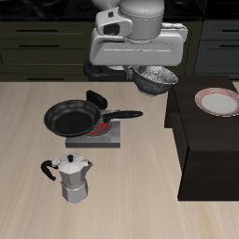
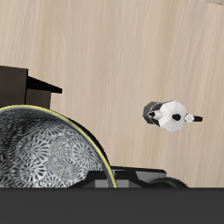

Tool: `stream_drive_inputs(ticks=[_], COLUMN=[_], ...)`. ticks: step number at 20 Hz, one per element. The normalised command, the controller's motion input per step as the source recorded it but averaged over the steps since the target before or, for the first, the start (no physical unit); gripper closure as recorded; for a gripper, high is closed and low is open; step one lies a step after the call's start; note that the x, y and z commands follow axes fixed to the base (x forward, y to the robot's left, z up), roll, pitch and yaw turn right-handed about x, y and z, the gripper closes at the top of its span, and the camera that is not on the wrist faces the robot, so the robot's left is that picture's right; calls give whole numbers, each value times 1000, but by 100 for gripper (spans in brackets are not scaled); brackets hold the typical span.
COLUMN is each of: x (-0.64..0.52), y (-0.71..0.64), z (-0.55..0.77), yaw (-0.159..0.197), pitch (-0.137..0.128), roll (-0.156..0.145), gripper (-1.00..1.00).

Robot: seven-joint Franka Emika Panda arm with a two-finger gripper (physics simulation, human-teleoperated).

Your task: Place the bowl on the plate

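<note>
Nearest the table's front edge stands a silver moka pot (image 1: 73, 177), upright on the wood. Behind it a black frying pan (image 1: 75, 118) rests on a small stove (image 1: 98, 136). Farther back, the bowl (image 1: 154, 79) hangs tilted in the air, well above the table, right under the gripper (image 1: 149, 67), which has closed on its rim; the fingers themselves are hidden. The plate (image 1: 217, 102) lies apart on a dark cabinet (image 1: 205, 149), beside the lifted bowl.

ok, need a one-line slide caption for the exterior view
Franka gripper holds the small grey speckled bowl aloft, short of the white pink-ringed plate on the dark cabinet.
</note>
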Motion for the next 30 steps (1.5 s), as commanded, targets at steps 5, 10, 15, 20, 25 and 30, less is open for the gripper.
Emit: stream_drive_inputs(ticks=[5,10,15,20,25,30], x=[-166,-358,-444,-289,-6,54], y=[43,252,333,315,172,204], z=[55,-86,-25,0,79,42], yaw=[-1,36,40,30,6,-5], pitch=[-9,-12,-25,-14,-24,-6], roll=[4,37,55,43,-4,-12], gripper=[100,100,100,100,100,100])
